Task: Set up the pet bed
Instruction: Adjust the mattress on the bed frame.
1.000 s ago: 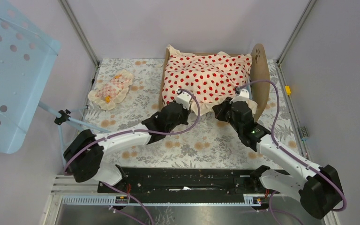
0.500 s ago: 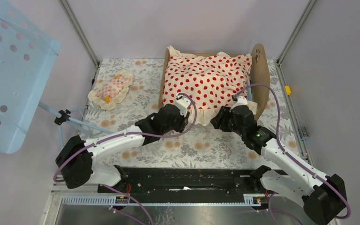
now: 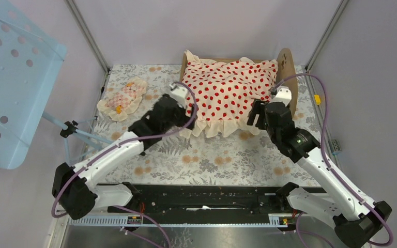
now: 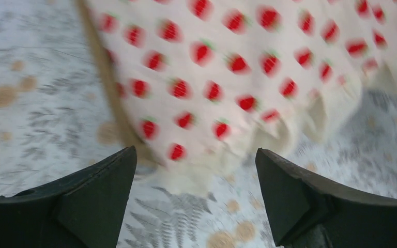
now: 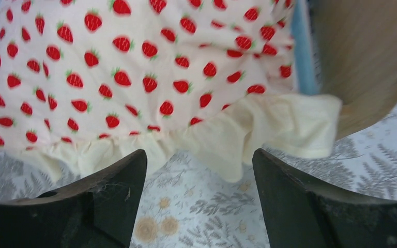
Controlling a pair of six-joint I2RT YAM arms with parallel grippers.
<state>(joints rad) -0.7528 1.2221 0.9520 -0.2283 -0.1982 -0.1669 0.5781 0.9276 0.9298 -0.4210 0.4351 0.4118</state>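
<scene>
Far centre of floral desk [image 3: 227, 155]: pet bed [image 3: 287, 66] under ruffled blanket [image 3: 227, 88]. From above only: pillow [image 3: 121, 99], well left. From right wrist only: blue mattress edge [image 5: 301, 51] beside the headboard [image 5: 367, 62]. At the blanket's near hem: left gripper [image 4: 196, 199] and right gripper [image 5: 199, 201], jaws spread wide, nothing held.

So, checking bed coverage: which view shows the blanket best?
Top external: the whole blanket lies spread over the pet bed, ruffle hanging off the near side. Left wrist shows only a blurred near corner; right wrist shows much of the blanket and the near ruffled edge beside the headboard.
</scene>
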